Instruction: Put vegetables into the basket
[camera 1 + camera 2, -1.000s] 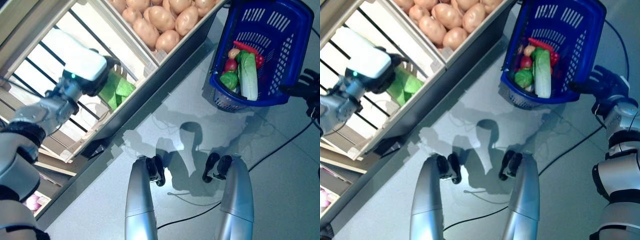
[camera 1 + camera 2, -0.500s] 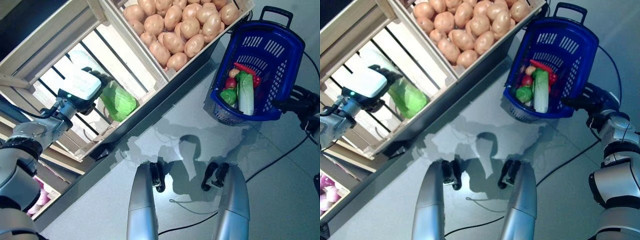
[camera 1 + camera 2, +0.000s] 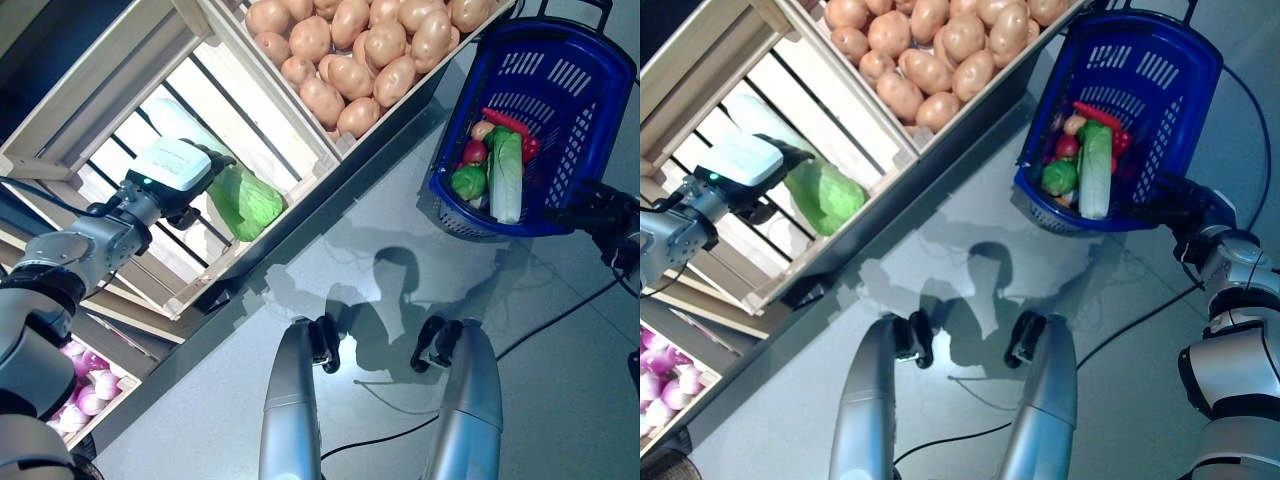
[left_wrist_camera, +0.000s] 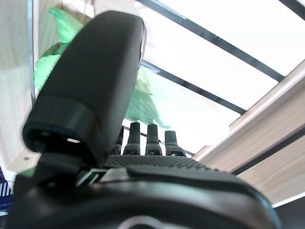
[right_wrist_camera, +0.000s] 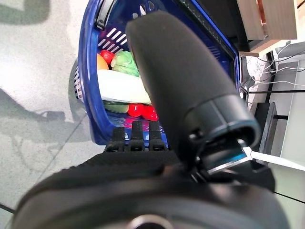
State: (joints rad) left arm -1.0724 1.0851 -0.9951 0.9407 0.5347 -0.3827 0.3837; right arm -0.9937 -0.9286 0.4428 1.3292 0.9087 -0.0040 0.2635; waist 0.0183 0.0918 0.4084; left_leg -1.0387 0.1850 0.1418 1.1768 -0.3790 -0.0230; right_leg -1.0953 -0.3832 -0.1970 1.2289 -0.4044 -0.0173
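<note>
**A:** Taking the slatted wooden crate (image 3: 190, 110) as the marker, what sits closest to the robot?

**B:** Below the crate, at the near corner, a lower bin of purple onions (image 3: 85, 385). Then the crate itself, where the left hand (image 3: 185, 180) reaches in over the slats.

**A:** Is that hand holding anything?

**B:** A green cabbage (image 3: 245, 197) lies on the slats at the crate's lower edge, and the hand is right against it. In the left wrist view the green leaves (image 4: 143, 102) show beyond the open thumb and fingers, so the hand is not closed around the cabbage.

**A:** And to the side of the crate?

**B:** Right of it and well apart, a blue basket (image 3: 1185, 95) stands on the grey floor (image 3: 350, 240). The right hand (image 3: 1185, 205) is at the basket's near rim. Its wrist view shows the thumb (image 5: 186, 81) and fingers (image 5: 138, 136) open in front of the basket, not gripping it.

**A:** What is inside the basket?

**B:** A long pale-and-green cabbage (image 3: 507, 175), a round green vegetable (image 3: 467, 182), red pieces (image 3: 508, 122) and a small yellowish one (image 3: 483, 130).

**A:** Farthest from the robot?

**B:** Just beyond the slatted crate, sharing a wall with it, a box heaped with potatoes (image 3: 370, 45).
</note>
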